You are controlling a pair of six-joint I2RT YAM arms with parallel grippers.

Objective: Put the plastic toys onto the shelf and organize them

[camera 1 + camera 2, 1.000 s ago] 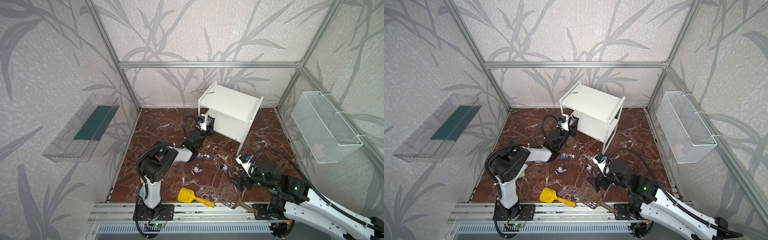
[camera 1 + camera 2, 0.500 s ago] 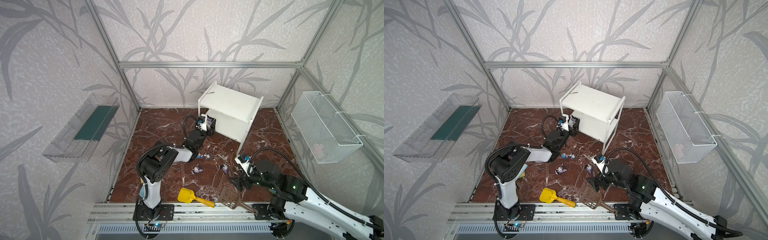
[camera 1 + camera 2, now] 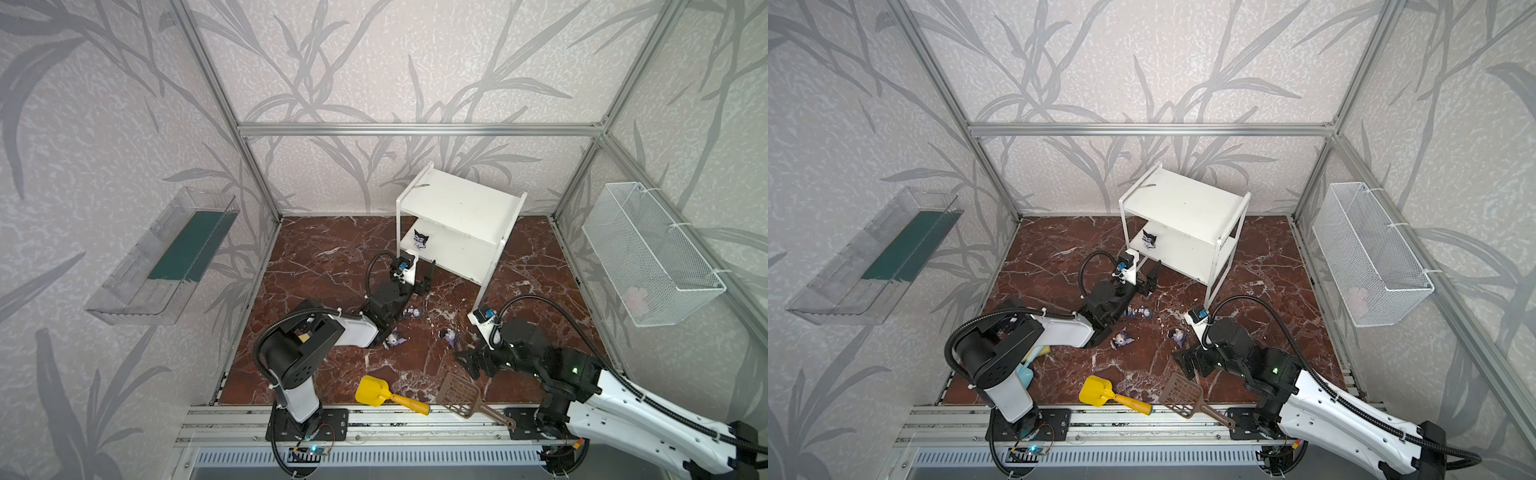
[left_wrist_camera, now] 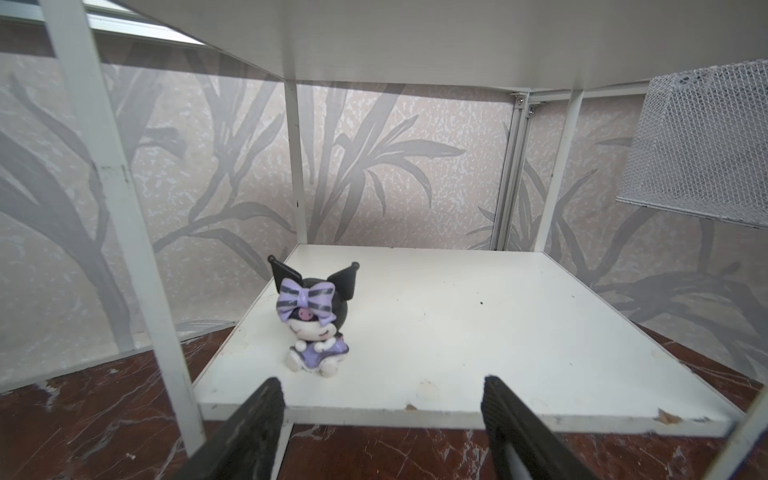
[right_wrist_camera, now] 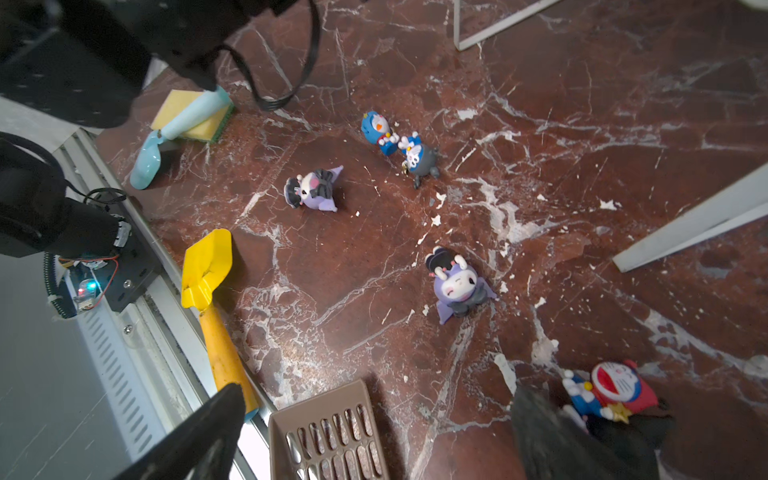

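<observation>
The white shelf (image 3: 457,199) stands at the back of the marble floor. On its lower tier sits one black-and-purple toy (image 4: 313,316), upright, near the left post, also seen in both top views (image 3: 421,240) (image 3: 1149,240). My left gripper (image 4: 380,384) is open just in front of that tier's edge, clear of the toy. Other toys lie on the floor: a blue one (image 5: 376,126) touching a grey-headed one (image 5: 419,160), two purple ones (image 5: 311,191) (image 5: 459,284), and a red-caped one (image 5: 611,390) beside a finger of my right gripper (image 5: 374,395), which hangs open and empty.
A yellow scoop (image 3: 374,392) and a brown slotted scoop (image 3: 461,390) lie by the front rail. The wire basket (image 3: 648,253) hangs on the right wall, the clear tray (image 3: 166,253) on the left. A sponge with a light-blue tool (image 5: 191,112) lies under the left arm.
My left gripper has opened, let go of the black-and-purple toy on the lower tier and drawn back from the shelf. The right arm has hardly moved.
</observation>
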